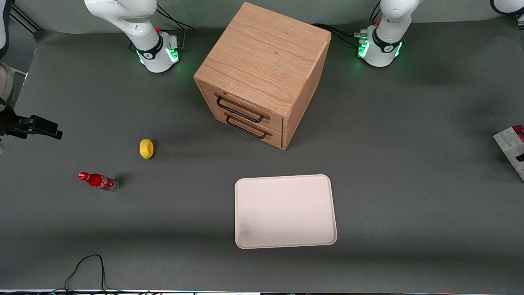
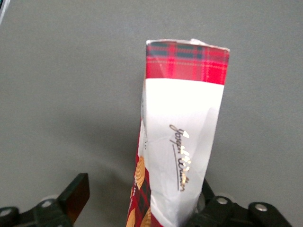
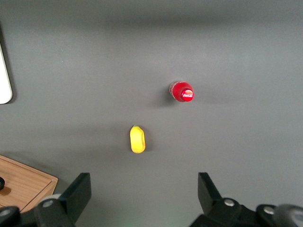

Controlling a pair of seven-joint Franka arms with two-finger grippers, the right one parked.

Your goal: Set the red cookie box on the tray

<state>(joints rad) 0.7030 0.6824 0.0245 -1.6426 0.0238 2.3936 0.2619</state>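
Observation:
The red cookie box [image 1: 512,148] lies at the working arm's end of the table, cut off by the edge of the front view. In the left wrist view the red cookie box [image 2: 182,137] shows a white face with gold script and a red tartan end. My gripper [image 2: 142,191] is open around it: one finger [image 2: 75,195] stands clear of the carton with grey table between them, and the carton rests close against the other, mostly hidden finger. The gripper is out of the front view. The cream tray [image 1: 286,209] lies bare near the front camera, in front of the cabinet.
A wooden drawer cabinet [image 1: 262,78] stands mid-table, farther from the front camera than the tray. A yellow fruit [image 1: 146,148] and a small red cola bottle [image 1: 98,181] lie toward the parked arm's end. A black cable [image 1: 86,266] loops at the table's near edge.

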